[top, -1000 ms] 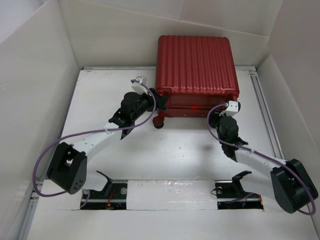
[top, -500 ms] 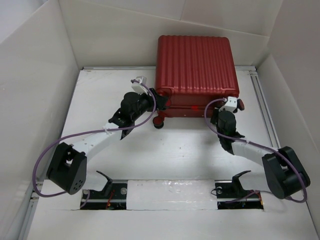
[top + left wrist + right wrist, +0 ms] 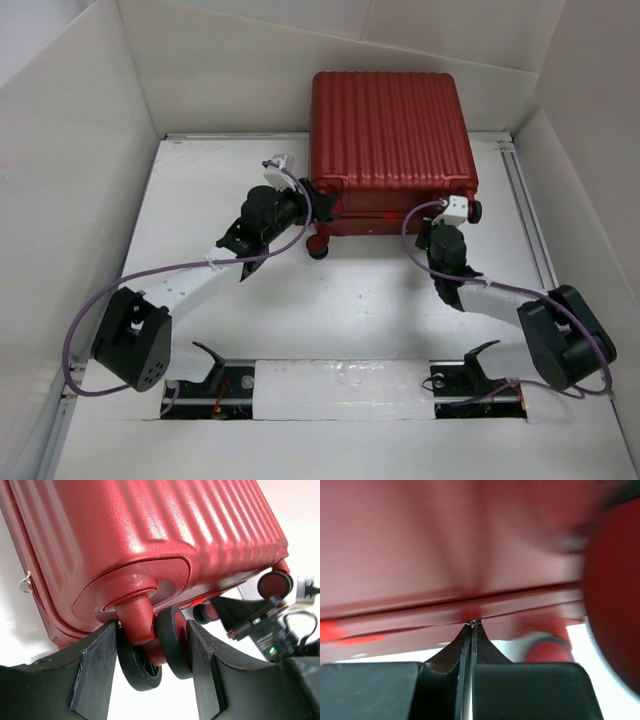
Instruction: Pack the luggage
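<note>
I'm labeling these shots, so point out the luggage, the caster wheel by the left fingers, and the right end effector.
luggage (image 3: 390, 130), top external view, middle of its ribbed red shell.
caster wheel (image 3: 172, 642), left wrist view, dark tread of the wheel.
right end effector (image 3: 471, 626), right wrist view, between its closed fingertips.

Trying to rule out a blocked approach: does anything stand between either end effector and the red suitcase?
Nothing visible does. The left end effector grips the near-left caster of the suitcase, and the right end effector, shut, has its tips at the shell's seam.
</note>
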`<state>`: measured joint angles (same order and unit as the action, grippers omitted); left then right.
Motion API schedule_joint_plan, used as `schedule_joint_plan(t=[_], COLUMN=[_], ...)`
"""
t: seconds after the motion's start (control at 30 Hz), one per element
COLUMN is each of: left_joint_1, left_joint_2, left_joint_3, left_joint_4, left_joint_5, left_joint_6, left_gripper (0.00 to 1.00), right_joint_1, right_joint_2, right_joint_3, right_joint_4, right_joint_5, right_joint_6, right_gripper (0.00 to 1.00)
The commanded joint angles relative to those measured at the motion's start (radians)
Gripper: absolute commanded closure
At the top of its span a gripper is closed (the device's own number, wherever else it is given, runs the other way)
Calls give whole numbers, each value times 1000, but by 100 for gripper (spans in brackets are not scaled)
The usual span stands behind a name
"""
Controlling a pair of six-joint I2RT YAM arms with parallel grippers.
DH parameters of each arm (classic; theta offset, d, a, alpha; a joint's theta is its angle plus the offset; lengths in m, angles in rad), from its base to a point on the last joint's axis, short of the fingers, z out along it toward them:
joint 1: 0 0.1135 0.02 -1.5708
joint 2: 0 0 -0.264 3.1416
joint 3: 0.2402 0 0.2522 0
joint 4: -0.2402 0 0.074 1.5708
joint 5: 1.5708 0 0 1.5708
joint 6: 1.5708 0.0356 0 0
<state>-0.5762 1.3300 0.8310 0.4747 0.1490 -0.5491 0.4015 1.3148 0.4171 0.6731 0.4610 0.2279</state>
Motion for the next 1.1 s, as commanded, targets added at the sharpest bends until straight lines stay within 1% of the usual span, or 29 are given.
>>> schedule_joint_plan(t=[0.0,0.03,0.07,0.13,0.17,0.2,0.23,0.27,0.33,0.37,0.4,0.43,0.47,0.5,0.53,0.57,0.6,0.63,0.67,0.7,0.77,0.8,0.83,0.87,0.97,1.0,1.07], left_joint_1=[-66,-85,-117,-142,-142,-151,-151,-151,-151,-162,-162,-184,-185,-201,-212,-227,-237,-237,-260,-260,-274,-284,-293,-304,-381,-414,-436], left_joint_2=[-38,-38,-29,-29,-29,-29,-29,-43,-71,-80,-80,-106,-115,-115,-144,-156,-167,-179,-205,-219,-251,-252,-252,-252,-224,-201,-181], left_joint_3=[5,14,14,25,34,34,34,34,14,14,14,14,14,5,5,-9,-9,-19,-32,-32,-53,-53,-53,-53,-9,3,13], left_joint_4=[81,81,81,81,81,81,90,90,114,114,114,114,123,124,124,133,142,142,142,142,142,142,142,142,142,142,142], left_joint_5=[173,161,161,161,175,187,201,210,234,235,245,245,245,245,245,236,236,227,209,195,173,161,161,131,74,64,64], left_joint_6=[9,9,9,9,-6,-15,-24,-34,-64,-74,-74,-87,-103,-112,-123,-147,-158,-169,-169,-181,-199,-199,-210,-210,-201,-201,-201], left_gripper=[100,100,100,100,100,100,100,100,100,100,100,100,100,100,100,100,100,100,100,100,100,100,100,100,100,100,100], right_joint_1=[147,190,277,357,426,454,479,497,539,549,568,577,588,599,612,622,631,651,660,669,686,700,700,700,700,700,700], right_joint_2=[82,109,138,217,237,254,283,299,339,394,424,458,533,576,621,667,751,785,808,822,793,770,727,713,704,704,693], right_joint_3=[32,43,55,89,98,112,112,112,112,112,129,158,172,187,205,247,267,284,298,298,289,279,279,288,344,344,330], right_joint_4=[204,242,268,346,359,368,379,428,517,599,638,679,724,834,897,957,1068,1106,1128,1137,1077,1035,931,883,783,783,798], right_joint_5=[-73,-55,-45,-35,-24,-3,-2,-2,-76,-105,-135,-187,-208,-226,-273,-289,-289,-289,-274,-262,-204,-188,-188,-176,-176,-167,-150], right_joint_6=[40,51,51,69,80,96,114,123,135,166,185,206,232,298,332,370,430,453,473,482,482,470,458,458,458,458,470], right_gripper=[100,100,100,100,100,100,100,100,100,100,100,100,100,100,100,100,100,100,100,100,100,100,100,100,100,100,100])
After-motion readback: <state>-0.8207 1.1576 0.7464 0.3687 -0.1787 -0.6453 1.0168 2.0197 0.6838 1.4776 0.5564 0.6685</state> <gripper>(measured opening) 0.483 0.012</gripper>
